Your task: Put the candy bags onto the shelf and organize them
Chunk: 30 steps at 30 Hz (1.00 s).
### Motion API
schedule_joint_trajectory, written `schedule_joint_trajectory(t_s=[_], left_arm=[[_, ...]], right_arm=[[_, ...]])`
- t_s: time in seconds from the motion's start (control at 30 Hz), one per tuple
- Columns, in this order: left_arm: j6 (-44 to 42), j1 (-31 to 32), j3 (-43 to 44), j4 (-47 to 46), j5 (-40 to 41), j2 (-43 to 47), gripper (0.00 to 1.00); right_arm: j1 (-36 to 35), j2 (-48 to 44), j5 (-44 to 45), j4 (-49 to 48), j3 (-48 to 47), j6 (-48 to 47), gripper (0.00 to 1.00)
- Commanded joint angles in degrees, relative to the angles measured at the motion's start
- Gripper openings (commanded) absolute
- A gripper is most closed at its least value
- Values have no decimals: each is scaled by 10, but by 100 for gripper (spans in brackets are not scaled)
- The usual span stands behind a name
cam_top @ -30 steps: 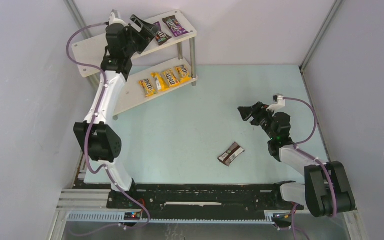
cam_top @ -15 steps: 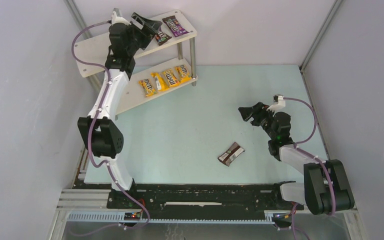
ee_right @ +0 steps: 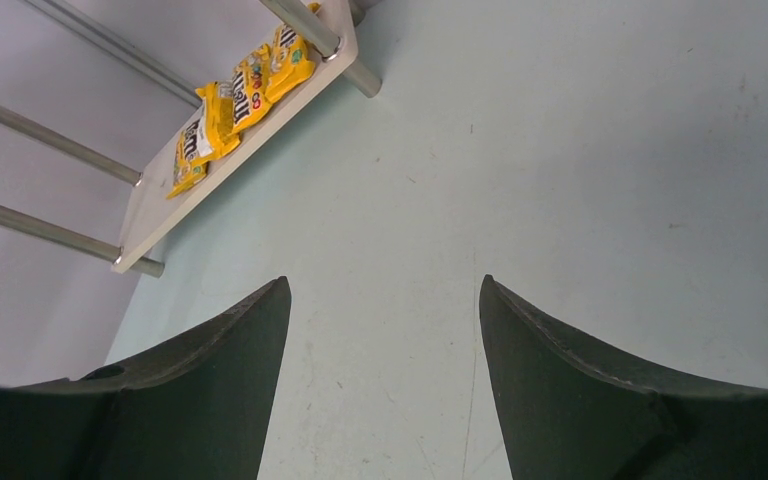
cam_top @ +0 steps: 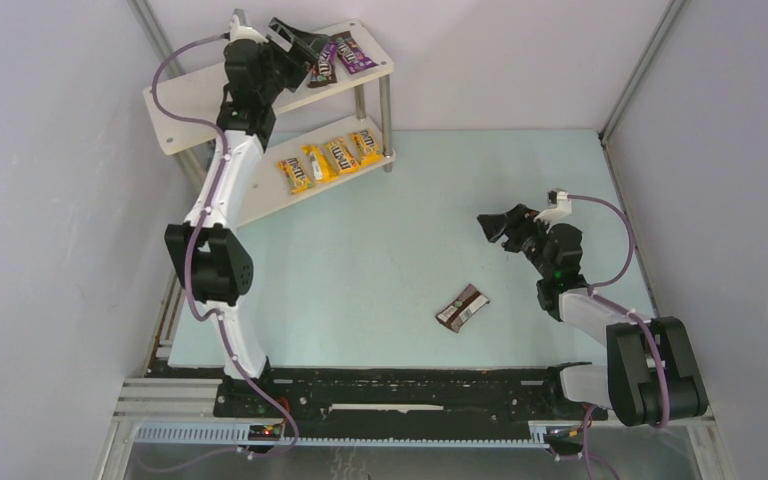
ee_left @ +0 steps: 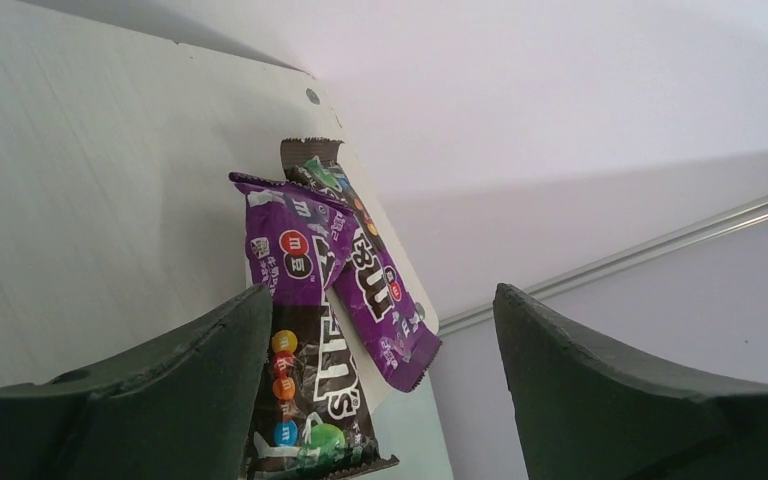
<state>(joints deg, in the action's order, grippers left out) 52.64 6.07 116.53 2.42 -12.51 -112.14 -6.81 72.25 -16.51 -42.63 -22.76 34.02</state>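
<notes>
Left jaws, wide and empty, had shoved one purple bag [cam_top: 322,62] toward two o'clock onto its neighbour [cam_top: 353,52]. Right jaws hung wide, and the brown bag [cam_top: 462,307] awaited shelving.

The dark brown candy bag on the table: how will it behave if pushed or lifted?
Glossy and flat, the dark brown candy bag probably slides on the smooth table when pushed. Its thin wrapper likely sags when lifted by one end.
</notes>
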Motion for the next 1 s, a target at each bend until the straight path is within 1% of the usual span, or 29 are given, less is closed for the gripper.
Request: schedule_joint_trajectory(t_s=[0.0, 0.13, 0.33, 0.4, 0.6, 0.8, 0.97], left_arm=[[-2, 10, 1, 31, -13, 3, 87], [-29, 15, -51, 21, 26, 49, 89], [-39, 16, -158, -10, 81, 127, 92], [-38, 21, -182, -22, 85, 141, 93], [-24, 33, -162, -22, 43, 113, 92], [-25, 39, -137, -19, 43, 97, 92], [-46, 37, -139, -9, 62, 110, 94]], right_arm=[[5, 5, -4, -27, -5, 8, 78], [7, 7, -7, -29, -5, 10, 78], [8, 8, -10, -30, -5, 11, 78], [8, 8, -10, -30, -4, 12, 78], [8, 9, -11, -29, -5, 12, 78], [9, 9, -11, -30, -4, 14, 78], [11, 11, -14, -31, -4, 15, 78]])
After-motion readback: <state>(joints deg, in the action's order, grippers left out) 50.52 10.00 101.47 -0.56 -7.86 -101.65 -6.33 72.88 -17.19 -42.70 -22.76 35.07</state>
